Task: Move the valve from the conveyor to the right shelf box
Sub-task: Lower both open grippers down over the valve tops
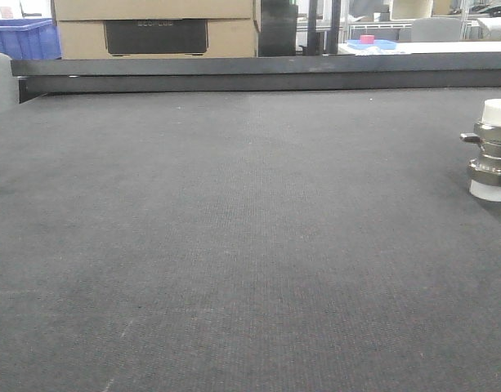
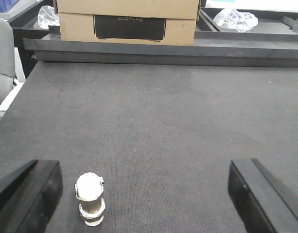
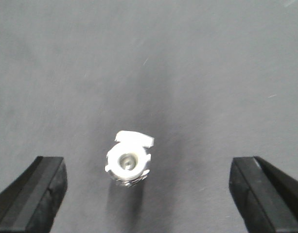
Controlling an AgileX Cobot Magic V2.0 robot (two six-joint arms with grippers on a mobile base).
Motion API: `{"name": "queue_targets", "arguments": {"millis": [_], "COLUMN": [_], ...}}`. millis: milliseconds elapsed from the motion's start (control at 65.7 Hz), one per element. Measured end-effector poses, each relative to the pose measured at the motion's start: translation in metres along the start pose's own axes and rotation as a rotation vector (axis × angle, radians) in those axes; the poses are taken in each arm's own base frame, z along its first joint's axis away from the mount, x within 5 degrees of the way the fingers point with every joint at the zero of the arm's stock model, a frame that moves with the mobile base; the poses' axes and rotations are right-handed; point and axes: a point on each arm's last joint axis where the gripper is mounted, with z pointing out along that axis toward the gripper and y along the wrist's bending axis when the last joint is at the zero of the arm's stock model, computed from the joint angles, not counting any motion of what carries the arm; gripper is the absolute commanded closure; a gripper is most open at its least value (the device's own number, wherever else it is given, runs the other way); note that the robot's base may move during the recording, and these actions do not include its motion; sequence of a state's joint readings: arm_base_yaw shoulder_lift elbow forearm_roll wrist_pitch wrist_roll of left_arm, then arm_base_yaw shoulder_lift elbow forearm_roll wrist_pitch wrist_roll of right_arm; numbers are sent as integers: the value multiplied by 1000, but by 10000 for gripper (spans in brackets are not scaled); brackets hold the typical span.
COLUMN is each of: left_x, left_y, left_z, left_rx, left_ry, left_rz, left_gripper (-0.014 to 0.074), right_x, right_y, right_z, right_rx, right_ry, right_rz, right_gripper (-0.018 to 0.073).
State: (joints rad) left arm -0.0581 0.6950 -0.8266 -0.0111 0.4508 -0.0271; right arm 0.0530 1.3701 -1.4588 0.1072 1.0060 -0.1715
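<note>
valve [image 1: 493, 151] cropped by right edge

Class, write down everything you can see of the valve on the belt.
The valve is small, silver metal with stacked ringed collars, a white cap at each end and a short side stub. It stands upright on its lower cap on the dark grey woven belt. Nothing but the belt touches it; the open right gripper frames it without contact.

Valve [image 1: 491, 151] partly beyond front view's edge
</note>
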Motion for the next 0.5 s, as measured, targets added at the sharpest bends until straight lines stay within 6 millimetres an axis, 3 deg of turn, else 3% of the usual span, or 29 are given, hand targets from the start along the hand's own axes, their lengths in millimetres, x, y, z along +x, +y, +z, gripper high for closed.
{"name": "queue_targets", "arguments": {"millis": [198,502], "left_x": [0,3], "left_y": [0,0], "left_z": [0,0], "left_rx": [0,-1], "left_ry": [1,30], "left_rz": [0,0], "left_gripper": [-1,-1], "right_x": [-13,1], "right_y": [5,-5], "right_z": [54,126], "right_rx": [-54,-68], "right_ry": [182,378], "right_rz": [-19,5], "right_gripper": [-2,-2]}}
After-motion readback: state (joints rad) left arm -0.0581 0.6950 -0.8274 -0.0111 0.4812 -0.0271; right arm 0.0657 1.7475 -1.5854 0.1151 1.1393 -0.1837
